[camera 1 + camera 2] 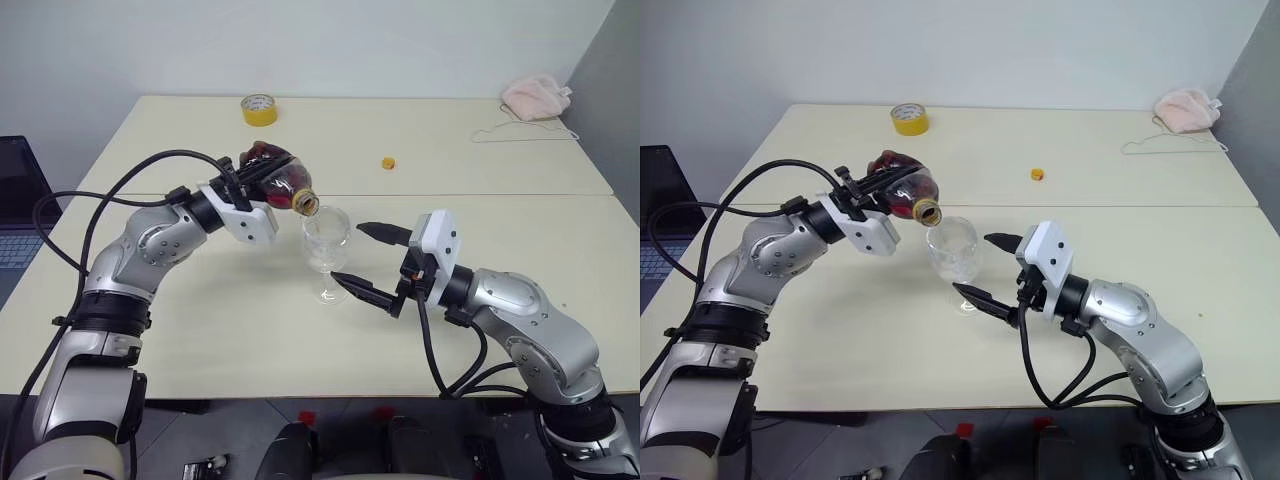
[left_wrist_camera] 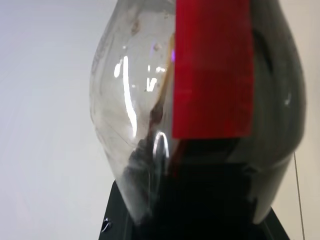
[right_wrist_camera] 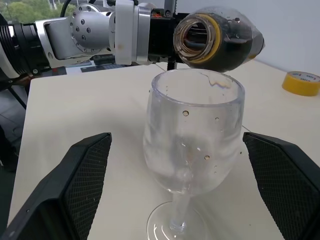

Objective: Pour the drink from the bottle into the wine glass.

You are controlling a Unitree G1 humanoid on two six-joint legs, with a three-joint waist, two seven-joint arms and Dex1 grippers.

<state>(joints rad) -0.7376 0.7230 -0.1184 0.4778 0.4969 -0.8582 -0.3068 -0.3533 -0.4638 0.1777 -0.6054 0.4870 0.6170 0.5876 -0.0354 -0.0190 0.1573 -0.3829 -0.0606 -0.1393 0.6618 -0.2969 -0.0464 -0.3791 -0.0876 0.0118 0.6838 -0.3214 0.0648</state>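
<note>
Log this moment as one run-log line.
left hand: shut on bottle, tilted, mouth over wine glass | right hand: open, flanking glass, not touching | glass: no drink pooled | yellow cap: on table

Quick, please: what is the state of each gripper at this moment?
Left gripper: closed on the bottle, tipped over the wine glass.
Right gripper: open, fingers either side of the glass, holding nothing.

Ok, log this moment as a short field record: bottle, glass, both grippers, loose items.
bottle: uncapped, tipped, mouth over the glass rim, cola inside
wine glass: upright on table, only droplets inside
left gripper: shut on bottle
right gripper: open, fingers either side of the glass, apart from it
yellow cap: loose on table
tape roll: far edge
</note>
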